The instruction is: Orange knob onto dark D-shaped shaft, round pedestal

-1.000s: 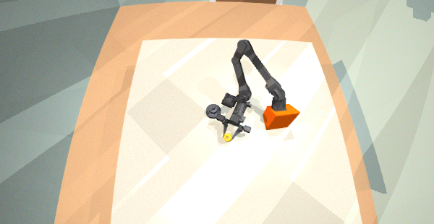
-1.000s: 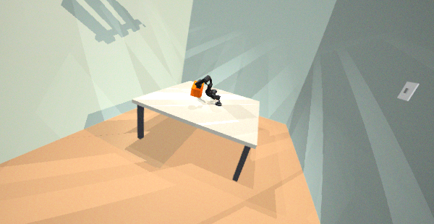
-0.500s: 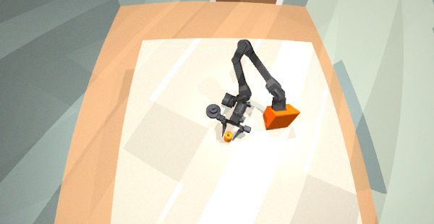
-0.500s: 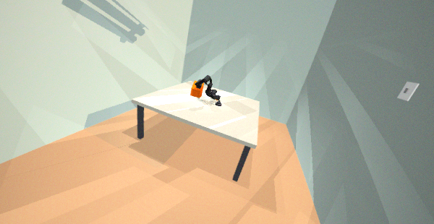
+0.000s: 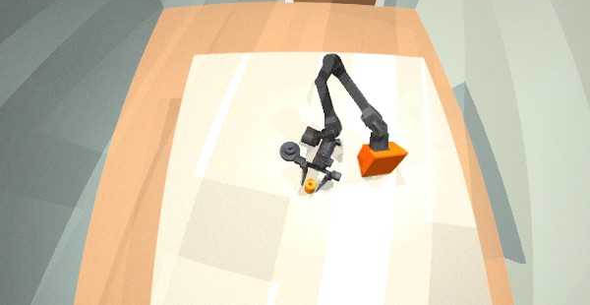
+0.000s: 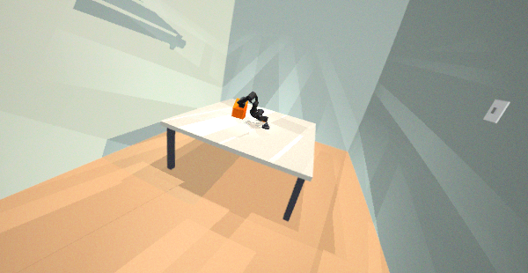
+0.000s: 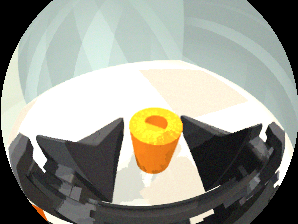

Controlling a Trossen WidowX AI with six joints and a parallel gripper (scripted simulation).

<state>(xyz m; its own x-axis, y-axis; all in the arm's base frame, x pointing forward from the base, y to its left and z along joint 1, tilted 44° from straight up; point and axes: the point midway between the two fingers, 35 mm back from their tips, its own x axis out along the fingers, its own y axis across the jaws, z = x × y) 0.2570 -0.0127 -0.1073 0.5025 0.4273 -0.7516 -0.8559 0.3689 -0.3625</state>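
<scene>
The orange knob (image 5: 310, 186) (image 7: 155, 147) stands apart from the pedestal, with its hole facing up; the wrist view shows the hole as roughly D-shaped. It appears to stand on the table, though its base is hard to judge. My gripper (image 5: 310, 188) (image 7: 152, 120) is open around the knob, with a finger on each side. A gap shows beside the left finger in the wrist view; the right fingertip looks very near the knob. The dark round pedestal (image 5: 283, 154) (image 6: 266, 127) stands beside the gripper, with its short shaft (image 5: 290, 148) bare. The knob is hidden in the exterior view.
The arm's base stands on an orange block (image 5: 383, 161) (image 6: 238, 110) on the pale table (image 5: 231, 228) (image 6: 220, 135). The arm bends over the table from that block. The pedestal is close to one side of the gripper. Bright light bands and shadows cross the table.
</scene>
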